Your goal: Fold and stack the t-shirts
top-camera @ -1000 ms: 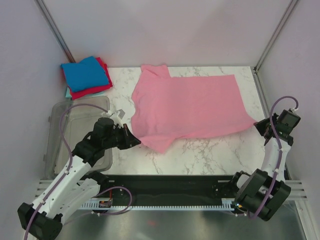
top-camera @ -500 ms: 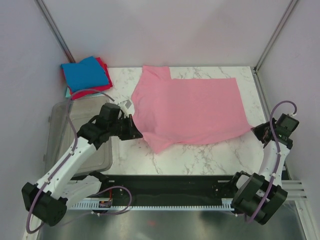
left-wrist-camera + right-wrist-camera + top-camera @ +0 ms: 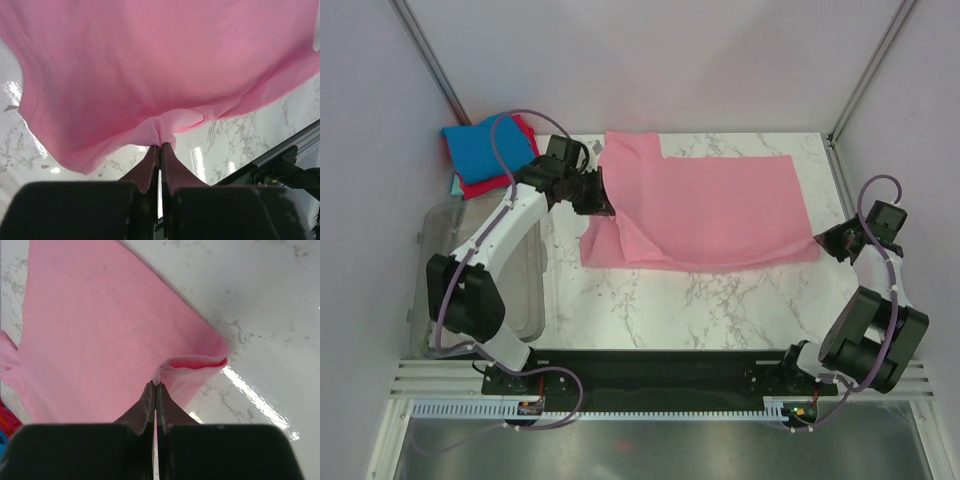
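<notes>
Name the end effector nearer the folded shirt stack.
Left. The left end effector sits just right of the stack; the right end effector is on the opposite side, holding the pink shirt.

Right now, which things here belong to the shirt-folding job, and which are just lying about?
In the job: pink t-shirt, pinched by the left gripper and right gripper; folded shirt stack, blue on top.
Lying about: clear plastic bin.
</notes>
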